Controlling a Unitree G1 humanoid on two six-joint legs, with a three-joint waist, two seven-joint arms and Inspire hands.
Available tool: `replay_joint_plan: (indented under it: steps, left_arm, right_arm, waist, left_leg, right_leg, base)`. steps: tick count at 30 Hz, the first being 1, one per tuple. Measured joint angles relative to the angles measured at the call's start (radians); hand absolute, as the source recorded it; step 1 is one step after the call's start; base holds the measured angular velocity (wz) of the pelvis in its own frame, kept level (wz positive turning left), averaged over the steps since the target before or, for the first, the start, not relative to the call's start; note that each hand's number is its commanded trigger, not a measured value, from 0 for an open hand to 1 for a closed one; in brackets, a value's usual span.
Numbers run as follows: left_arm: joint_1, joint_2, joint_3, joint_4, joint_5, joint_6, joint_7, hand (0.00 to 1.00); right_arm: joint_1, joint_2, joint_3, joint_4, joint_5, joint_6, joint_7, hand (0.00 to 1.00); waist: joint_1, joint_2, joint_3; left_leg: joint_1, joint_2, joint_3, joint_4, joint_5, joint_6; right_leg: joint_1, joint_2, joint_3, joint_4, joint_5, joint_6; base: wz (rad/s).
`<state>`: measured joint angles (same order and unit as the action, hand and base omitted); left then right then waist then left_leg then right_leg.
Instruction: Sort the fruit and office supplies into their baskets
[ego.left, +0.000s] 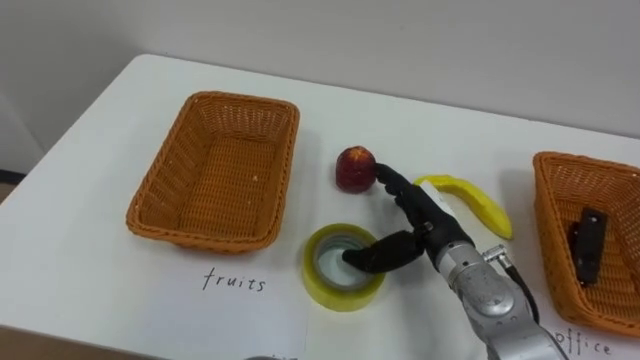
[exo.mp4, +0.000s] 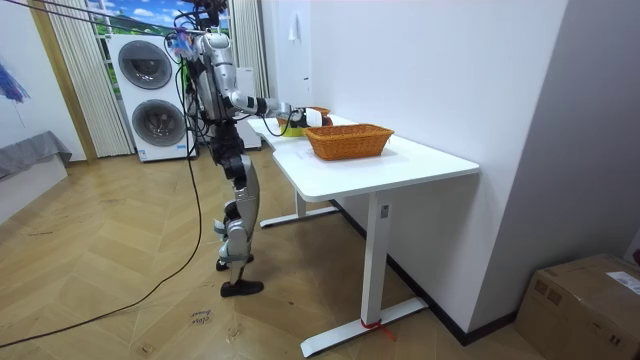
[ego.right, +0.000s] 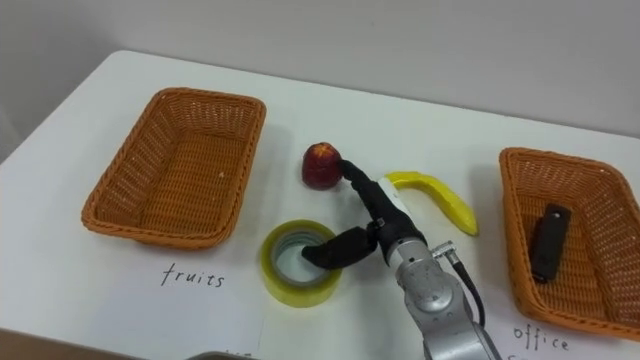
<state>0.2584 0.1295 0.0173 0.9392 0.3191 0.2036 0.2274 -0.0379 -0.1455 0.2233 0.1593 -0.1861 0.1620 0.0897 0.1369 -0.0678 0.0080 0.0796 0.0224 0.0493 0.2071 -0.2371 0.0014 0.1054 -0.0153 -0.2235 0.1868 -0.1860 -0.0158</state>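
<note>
Right hand (ego.left: 420, 225) comes in over the desk's near edge, spread open, gripping nothing; its thumb dips into the tape roll (ego.left: 338, 296) near that edge, fingers reaching the apple (ego.left: 353, 170) at mid-desk, probably settling which to grasp; the fruit basket (ego.left: 240, 100) waits at the left edge, empty.

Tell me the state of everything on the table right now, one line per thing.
right hand: open, stretched out above the table.
apple: on the table, in neither basket, the hand's tip at its side.
banana: lying on the table, in neither basket.
tape roll: lying flat, thumb over its hole.
fruits basket: empty.
office basket: holds one dark object.
</note>
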Motion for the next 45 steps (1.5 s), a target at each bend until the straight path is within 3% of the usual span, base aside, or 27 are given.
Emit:
replay_joint_plan:
  steps: [24,30,34,45]
  left_arm:
    - [0.002,0.001,0.001,-0.029,0.029,0.009,0.005,0.0]
    - [0.0,0.002,0.009,-0.052,0.039,0.01,-0.006,0.0]
    - [-0.001,0.007,0.011,-0.053,0.038,0.01,-0.02,0.0]
    - [-0.003,0.009,0.011,-0.054,0.038,0.015,-0.023,0.0]
  right_arm:
    - [-0.033,-0.002,0.028,0.061,-0.101,-0.021,0.002,0.0]
    - [-0.058,-0.011,0.028,0.078,-0.159,-0.008,0.074,0.0]
    - [-0.088,-0.022,0.028,0.099,-0.192,0.002,0.123,0.0]
    - [-0.111,-0.033,0.027,0.1,-0.251,0.013,0.195,0.0]
  waist:
    - [0.005,-0.006,-0.0002]
    - [0.004,-0.02,-0.0095]
    - [0.007,-0.033,-0.0087]
    - [0.009,-0.035,-0.0079]
  left_leg:
    - [-0.007,-0.001,-0.001,0.012,0.0,0.0]
    - [-0.007,-0.002,-0.002,0.016,0.0,0.0]
    - [-0.007,-0.002,-0.002,0.018,0.0,0.0]
    - [-0.002,-0.001,-0.006,0.016,0.0,0.001]
  right_leg:
    - [-0.001,0.0,0.0,0.001,0.0,0.0]
    - [0.001,-0.001,0.0,0.002,0.0,0.0]
    - [0.001,-0.001,-0.002,0.003,0.0,0.0]
    - [0.005,-0.001,-0.001,0.002,0.001,0.0]
  base:
    - [0.0]
    - [0.0]
    - [0.0]
    - [0.0]
